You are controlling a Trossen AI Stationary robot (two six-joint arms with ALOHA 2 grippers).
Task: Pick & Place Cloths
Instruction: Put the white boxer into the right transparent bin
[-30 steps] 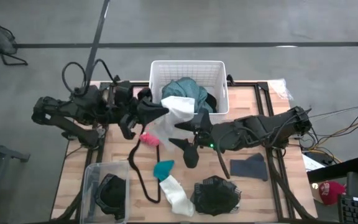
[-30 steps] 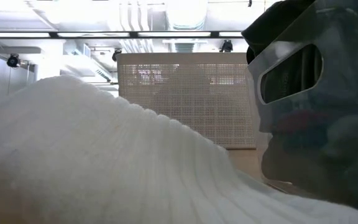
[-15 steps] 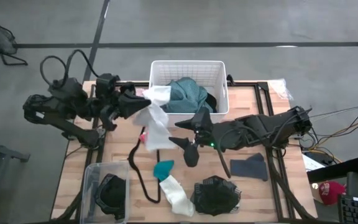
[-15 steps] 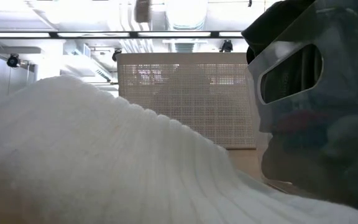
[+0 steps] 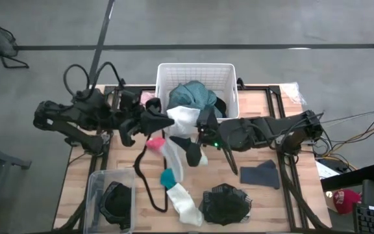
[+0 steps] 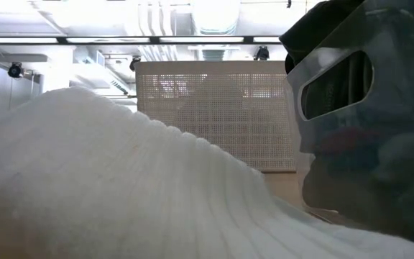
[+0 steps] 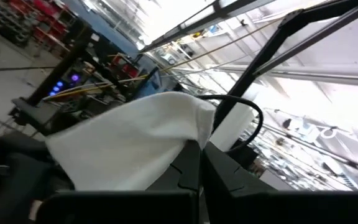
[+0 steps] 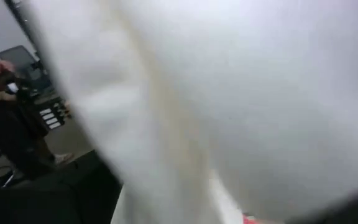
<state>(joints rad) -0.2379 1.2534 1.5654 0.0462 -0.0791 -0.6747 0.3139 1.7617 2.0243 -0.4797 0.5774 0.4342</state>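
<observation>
Just left of the white basket (image 5: pixel 197 70), the left gripper (image 5: pixel 163 119) is clamped on a white cloth (image 5: pixel 176 140) that hangs down over the table. Right of that cloth, just below the basket, the right gripper (image 5: pixel 197 144) stands spread wide, empty

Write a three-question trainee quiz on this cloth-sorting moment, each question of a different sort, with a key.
1. True or false: the left gripper is shut on the white cloth.
2. What lies inside the white basket? A) a teal garment B) a pink piece C) nothing
3. Fill in: the dark grey piece lies on the table on the ____ arm's side.

Key
1. True: the fingers pinch the cloth, which hangs down from them.
2. A
3. right; the right gripper is beside the hanging cloth.
</observation>
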